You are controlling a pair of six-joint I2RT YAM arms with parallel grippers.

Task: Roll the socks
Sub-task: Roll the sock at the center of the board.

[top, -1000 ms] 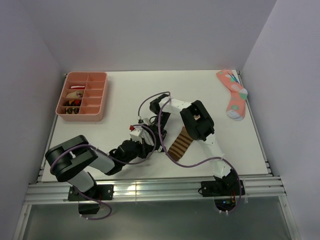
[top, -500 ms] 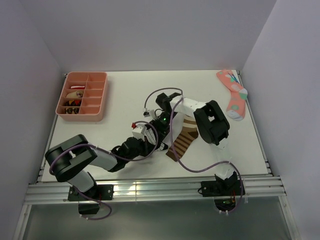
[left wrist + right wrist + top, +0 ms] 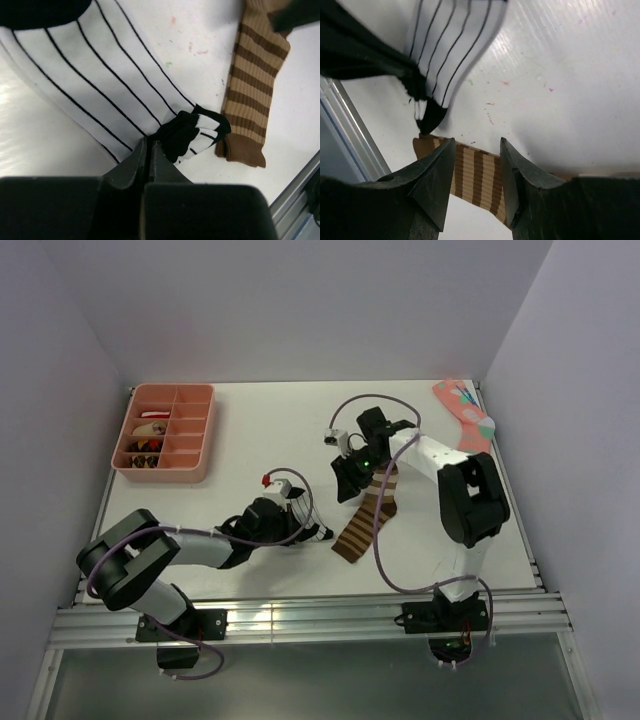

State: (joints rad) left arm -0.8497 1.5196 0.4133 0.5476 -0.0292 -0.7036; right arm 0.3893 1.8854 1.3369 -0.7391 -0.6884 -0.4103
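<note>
Your left gripper (image 3: 149,148) has its jaws pressed together on the white striped sock (image 3: 95,70), pinching the fabric right next to the bunched-up black end. That sock is at the front middle of the counter (image 3: 250,420), and its black tip sits just beside the bottom end of the brown striped sock (image 3: 366,518). The brown one lies flat, slanting up toward the right. Your right gripper (image 3: 476,145) hovers near its upper end with the jaws spread, nothing in them. The pink dotted sock (image 3: 467,430) is off in the far right corner, and the pink tray (image 3: 165,476) is far left.
</note>
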